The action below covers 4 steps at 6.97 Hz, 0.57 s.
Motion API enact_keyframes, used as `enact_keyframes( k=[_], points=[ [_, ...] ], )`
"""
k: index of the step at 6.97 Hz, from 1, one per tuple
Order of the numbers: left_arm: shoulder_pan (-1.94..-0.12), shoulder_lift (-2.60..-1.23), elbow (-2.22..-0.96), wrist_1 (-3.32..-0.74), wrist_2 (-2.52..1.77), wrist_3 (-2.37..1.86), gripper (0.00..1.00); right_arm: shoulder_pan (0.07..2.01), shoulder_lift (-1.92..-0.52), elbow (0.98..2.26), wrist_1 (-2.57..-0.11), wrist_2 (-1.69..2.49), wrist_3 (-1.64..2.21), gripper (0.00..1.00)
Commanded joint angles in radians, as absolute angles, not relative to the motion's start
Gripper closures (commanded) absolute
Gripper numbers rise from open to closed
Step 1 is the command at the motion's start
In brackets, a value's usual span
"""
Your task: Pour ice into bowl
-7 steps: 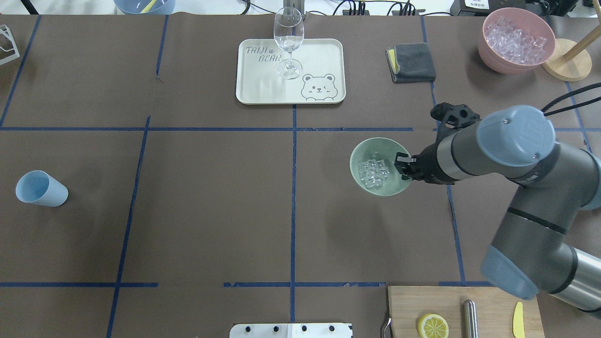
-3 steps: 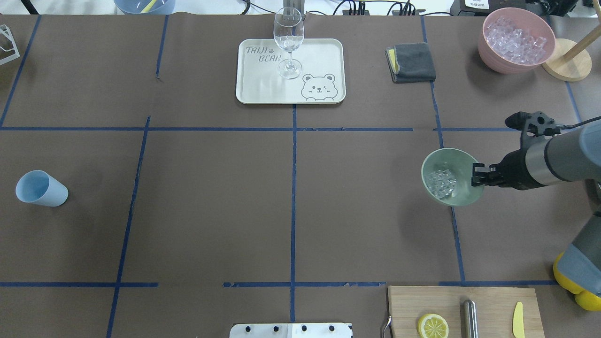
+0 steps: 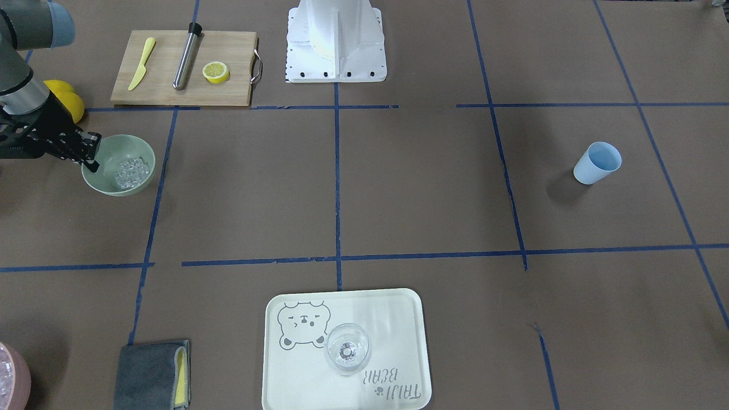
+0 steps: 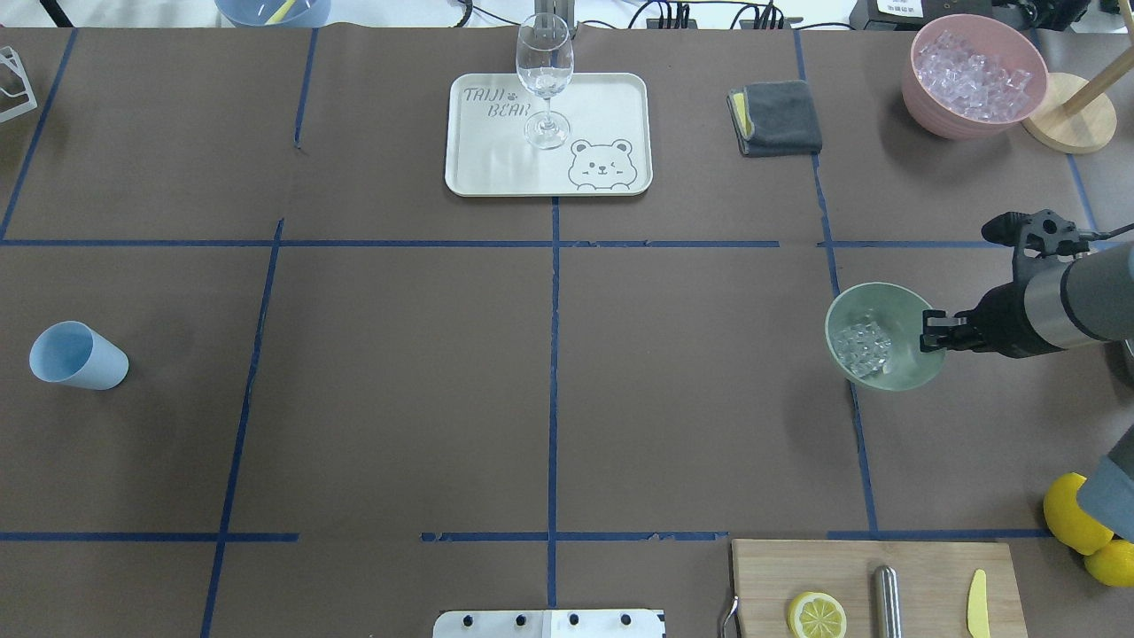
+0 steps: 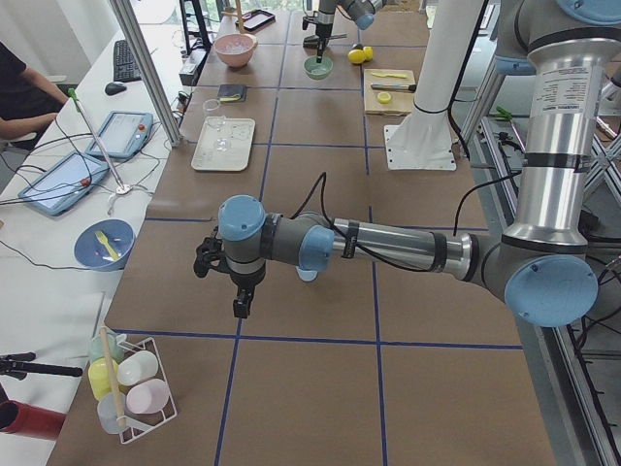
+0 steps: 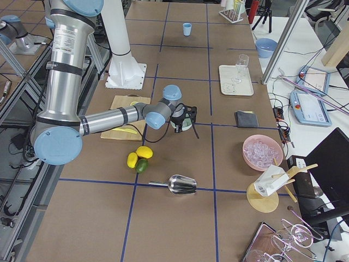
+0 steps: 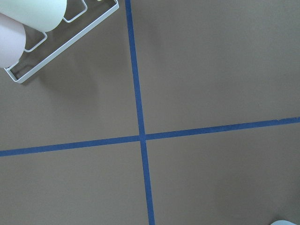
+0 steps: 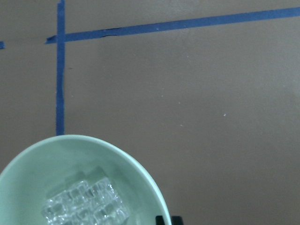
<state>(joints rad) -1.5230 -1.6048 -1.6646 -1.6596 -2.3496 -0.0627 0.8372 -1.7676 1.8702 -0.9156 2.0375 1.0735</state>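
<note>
**Surface and room.** A brown counter (image 4: 399,354) is divided into squares by blue tape lines (image 4: 554,354).
- Upper centre of the overhead view: a cream tray (image 4: 611,115) bears an upright wine glass (image 4: 544,71). A folded grey cloth (image 4: 780,117) lies to its right.
- Upper right corner: a pink container (image 4: 939,122) of clear cubes stands beside a round wooden base (image 4: 1076,124).
- Left edge: a pale blue cup (image 4: 78,356) stands upright.
- Bottom right: a wooden board (image 4: 771,576) carries a lemon half (image 4: 816,615), a metal rod (image 4: 886,601) and a yellow knife (image 4: 977,604).
- Right edge: two lemons (image 4: 1074,512).
- Left side view: a white desk (image 5: 58,243) with tablets (image 5: 126,133) runs along its left.

**Task items.** The bowl (image 4: 899,321) is in the right part of the overhead frame, over a vertical tape line. The ice (image 4: 864,346) is heaped toward its left inner wall. The right claw (image 4: 932,332) enters from the right and is clenched on the bowl's right rim. The ice lies apart from it, on the opposite side of the bowl. The left claw (image 5: 239,309) hangs above the counter in the left side view. Whether it is released or clenched cannot be told.
</note>
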Motion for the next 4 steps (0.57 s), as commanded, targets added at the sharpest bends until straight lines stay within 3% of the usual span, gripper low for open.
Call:
enact_keyframes(
  k=[1, 3, 4],
  points=[
    [-1.525, -1.6, -1.701, -1.663, -2.347, -0.06, 0.0, 0.879, -1.786, 1.78, -0.81, 2.107, 1.069, 1.0],
    [-1.525, -1.588, -1.717, -1.661, -2.347, -0.06, 0.0, 0.876, -1.775, 1.761, -0.804, 2.114, 1.074, 1.0],
    [-1.525, -1.588, -1.72, -1.661, -2.347, -0.06, 0.0, 0.874, -1.766, 1.749, -0.804, 2.115, 1.074, 0.87]
  ],
)
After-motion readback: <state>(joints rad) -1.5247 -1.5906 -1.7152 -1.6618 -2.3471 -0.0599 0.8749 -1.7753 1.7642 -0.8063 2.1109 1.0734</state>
